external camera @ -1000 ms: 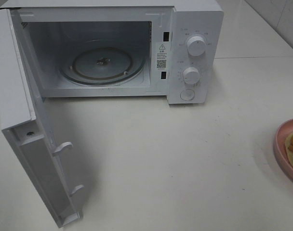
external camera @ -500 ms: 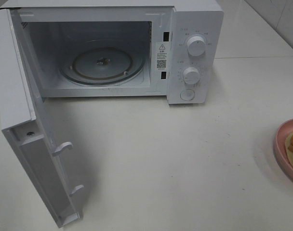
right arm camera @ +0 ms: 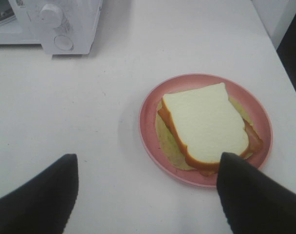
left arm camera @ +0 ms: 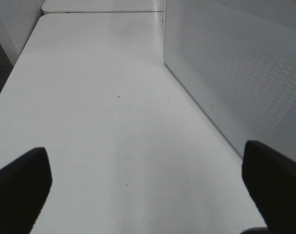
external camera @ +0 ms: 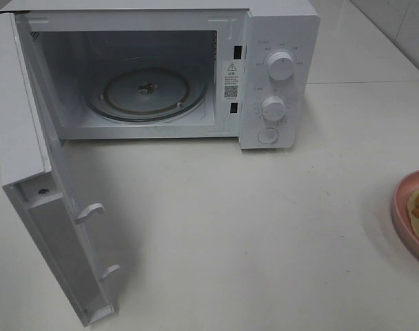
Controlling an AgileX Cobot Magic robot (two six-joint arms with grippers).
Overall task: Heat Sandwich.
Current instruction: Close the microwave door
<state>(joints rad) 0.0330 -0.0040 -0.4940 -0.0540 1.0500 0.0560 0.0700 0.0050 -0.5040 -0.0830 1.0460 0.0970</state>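
On the white table (external camera: 264,234), from left to right: microwave door (external camera: 37,207), swung fully open toward the front, two latch hooks on its inner edge. Microwave (external camera: 278,41), white, cavity open, glass turntable (external camera: 146,93) inside, bare. Two round knobs (external camera: 281,65) on the panel at its right side, one above the other. Open tabletop lies between the microwave and the pink plate (external camera: 401,207), which sits at the table's far right edge, cut off by the frame.

Left gripper (left arm camera: 148,190): fingers spread wide, holding nothing, above the bare table beside the perforated door face.

Right gripper (right arm camera: 148,195): fingers well apart, empty, poised near the plate; one fingertip (right arm camera: 250,195) overlaps the plate rim, contact uncertain.

Sandwich (right arm camera: 204,124): flat on the plate, one slice uppermost, rounded end apparently pointing away from the microwave.
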